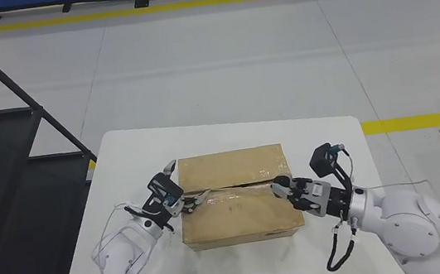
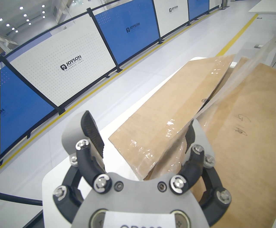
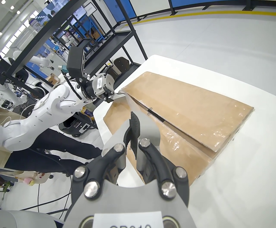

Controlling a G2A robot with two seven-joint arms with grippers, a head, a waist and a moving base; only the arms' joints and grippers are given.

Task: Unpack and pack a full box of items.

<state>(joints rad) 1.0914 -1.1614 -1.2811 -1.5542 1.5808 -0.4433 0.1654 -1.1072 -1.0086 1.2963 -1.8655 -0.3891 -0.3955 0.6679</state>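
The unpacking is judged to be at its opening step: the seal of the box point(image 1: 241, 218) is being undone, and nothing has yet been taken out. The box is set near the middle of the table point(image 1: 203, 137), long sides toward 12 and 6 o'clock. The left gripper point(image 1: 183, 185) is placed at the 9 o'clock end of the seam with its fingers spread wide apart; the corner of the far flap point(image 2: 183, 101) is seen between them, raised a little above the near flap point(image 2: 243, 151). The right gripper point(image 1: 278, 186) is held at the 3 o'clock end with its fingers pressed together, apparently clamped on a clear tape strip point(image 2: 237, 75) that is lifted off the seam. For the next move, it is judged that the tape must be drawn fully off along the seam and the far flap then folded back toward 12 o'clock while the box is kept from sliding. One box, two top flaps, one tape strip, one table and two grippers are counted; the contents are hidden, so the items cannot be counted.
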